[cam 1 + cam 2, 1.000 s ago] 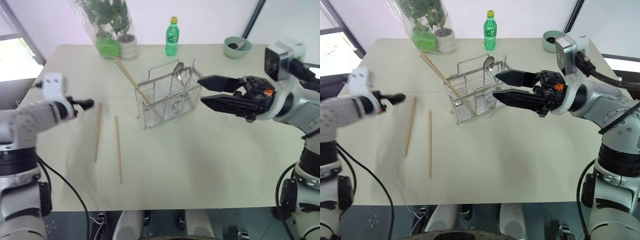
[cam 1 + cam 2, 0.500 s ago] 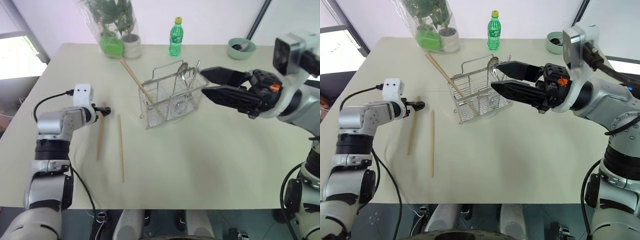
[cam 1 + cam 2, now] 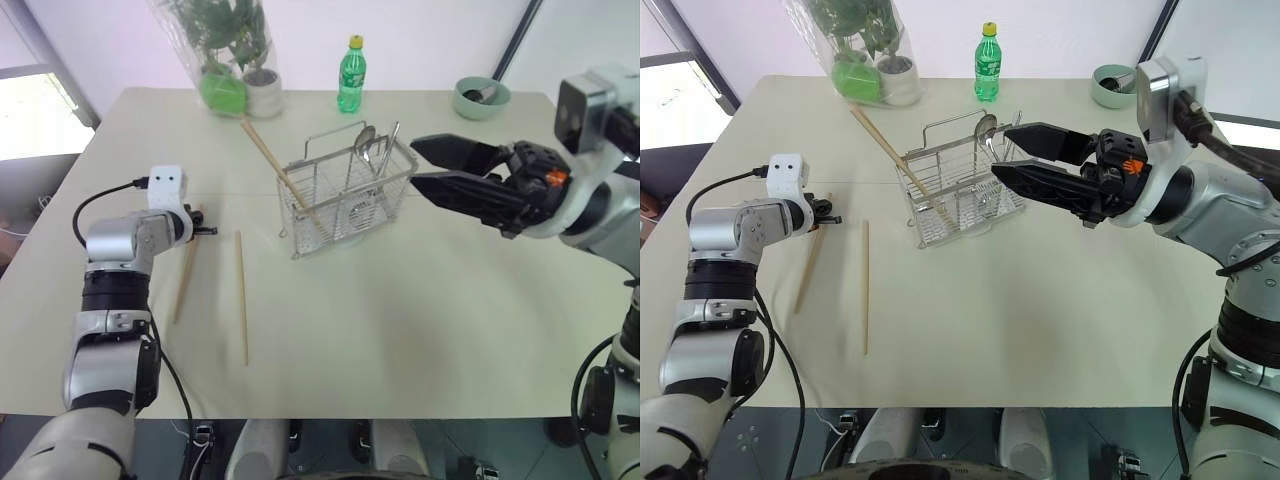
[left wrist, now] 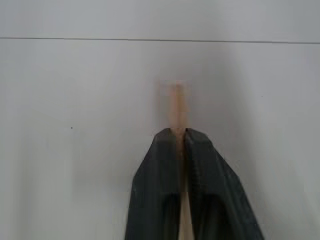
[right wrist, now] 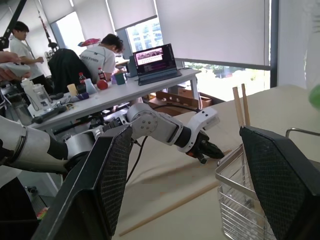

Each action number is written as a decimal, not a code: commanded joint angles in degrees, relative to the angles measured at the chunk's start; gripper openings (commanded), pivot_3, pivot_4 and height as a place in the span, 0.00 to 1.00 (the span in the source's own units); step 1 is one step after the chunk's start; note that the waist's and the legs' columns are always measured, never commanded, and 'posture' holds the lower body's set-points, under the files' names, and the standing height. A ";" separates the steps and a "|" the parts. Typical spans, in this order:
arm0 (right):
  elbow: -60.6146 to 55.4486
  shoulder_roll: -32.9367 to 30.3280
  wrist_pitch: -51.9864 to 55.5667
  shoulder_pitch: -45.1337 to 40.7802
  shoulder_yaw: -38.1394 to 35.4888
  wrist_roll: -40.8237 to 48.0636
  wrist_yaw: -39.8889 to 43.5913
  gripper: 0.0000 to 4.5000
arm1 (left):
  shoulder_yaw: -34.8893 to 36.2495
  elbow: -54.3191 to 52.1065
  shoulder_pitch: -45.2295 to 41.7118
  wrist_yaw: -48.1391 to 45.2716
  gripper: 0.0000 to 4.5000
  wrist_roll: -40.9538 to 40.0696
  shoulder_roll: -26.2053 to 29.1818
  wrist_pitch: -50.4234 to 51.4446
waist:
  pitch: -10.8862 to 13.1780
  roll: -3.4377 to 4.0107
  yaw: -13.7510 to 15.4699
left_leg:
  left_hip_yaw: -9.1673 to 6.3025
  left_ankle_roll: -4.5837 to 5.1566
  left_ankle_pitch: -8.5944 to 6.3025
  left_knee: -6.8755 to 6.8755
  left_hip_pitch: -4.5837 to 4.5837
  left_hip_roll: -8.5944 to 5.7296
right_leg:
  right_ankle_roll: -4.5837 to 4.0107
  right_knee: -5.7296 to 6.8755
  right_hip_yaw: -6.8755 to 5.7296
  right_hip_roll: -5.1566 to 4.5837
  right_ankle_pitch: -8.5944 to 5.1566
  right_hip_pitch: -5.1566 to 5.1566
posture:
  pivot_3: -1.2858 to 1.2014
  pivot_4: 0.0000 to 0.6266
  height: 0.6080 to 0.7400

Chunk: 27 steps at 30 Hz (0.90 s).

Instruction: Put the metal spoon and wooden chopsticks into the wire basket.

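My left gripper point(image 3: 205, 231) is shut on the far end of one wooden chopstick point(image 3: 186, 275); the stick slants back toward the table's front edge. In the left wrist view its black fingers point(image 4: 160, 170) pinch that stick point(image 4: 176, 102). A second chopstick point(image 3: 241, 297) lies loose on the table beside it. The wire basket point(image 3: 345, 195) stands mid-table with two chopsticks point(image 3: 268, 160) leaning out of its left end and the metal spoon point(image 3: 363, 140) upright inside. My right gripper point(image 3: 418, 163) hovers open just right of the basket, holding nothing.
A green bottle point(image 3: 351, 75), a wrapped potted plant point(image 3: 225, 60) and a green bowl point(image 3: 480, 95) stand along the table's far edge. People are at a desk beyond the table in the right wrist view.
My left arm came forward and down to the left chopstick, and its gripper went from open to shut on the stick's far end. The stick has shifted slightly left. The right gripper stayed put.
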 commanded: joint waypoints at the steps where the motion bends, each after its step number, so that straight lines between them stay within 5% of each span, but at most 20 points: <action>1: -0.72 -0.81 -1.57 -0.06 -0.52 -0.33 0.31 0.78 | 1.07 2.31 -0.19 0.81 0.01 1.10 -0.84 0.44 | 0.00 0.00 0.00 | 0.00 0.00 0.00 0.00 0.00 0.00 | 0.00 0.00 0.00 0.00 0.00 0.01 | 0.52 0.24 0.58; 7: 0.41 -1.16 -1.73 0.22 -0.93 -0.57 0.29 0.78 | 8.57 1.67 -3.07 8.19 0.01 3.08 -1.03 -17.25 | 0.02 -0.05 -0.16 | -0.01 0.00 0.00 0.00 -0.01 0.00 | 0.03 0.00 -0.03 -0.01 0.02 -0.01 | 0.52 0.24 0.58; 11: 0.67 -1.65 -1.67 0.86 -1.13 -0.46 -0.57 0.78 | 19.46 -3.70 -8.25 8.33 0.01 -5.76 -3.78 -27.23 | 0.06 -0.19 -0.07 | -0.03 0.00 0.01 0.07 -0.44 0.01 | 0.18 0.01 -0.07 -0.01 0.10 -0.40 | 0.52 0.24 0.58; 15: 0.66 -2.41 -1.54 0.89 -0.49 -0.96 -0.68 0.78 | 25.95 -14.84 -13.53 4.58 0.01 -20.40 -7.17 -26.02 | 0.06 -0.18 -0.09 | -0.08 0.31 -0.15 0.61 -0.93 0.00 | 0.37 0.01 -0.17 0.00 0.22 -0.57 | 0.52 0.24 0.58; 21: 2.83 -3.27 -1.33 -1.47 0.44 -2.09 -0.36 0.78 | 22.74 -24.20 -19.67 2.91 0.01 -32.29 -10.03 -21.28 | 0.06 -0.18 -0.05 | -0.07 0.48 -0.29 0.95 -0.90 -0.09 | 0.49 -0.07 -0.17 -0.03 0.29 -0.34 | 0.52 0.24 0.58; 27: 1.59 -2.69 -1.74 -0.09 0.10 -2.49 -1.11 0.78 | 13.57 -26.17 -21.78 0.66 0.01 -31.14 -16.00 -23.28 | 0.06 -0.19 1.15 | -0.07 0.59 -0.22 0.99 -0.84 -0.11 | 0.49 -0.07 -0.17 0.02 0.29 -0.23 | 0.52 0.24 0.58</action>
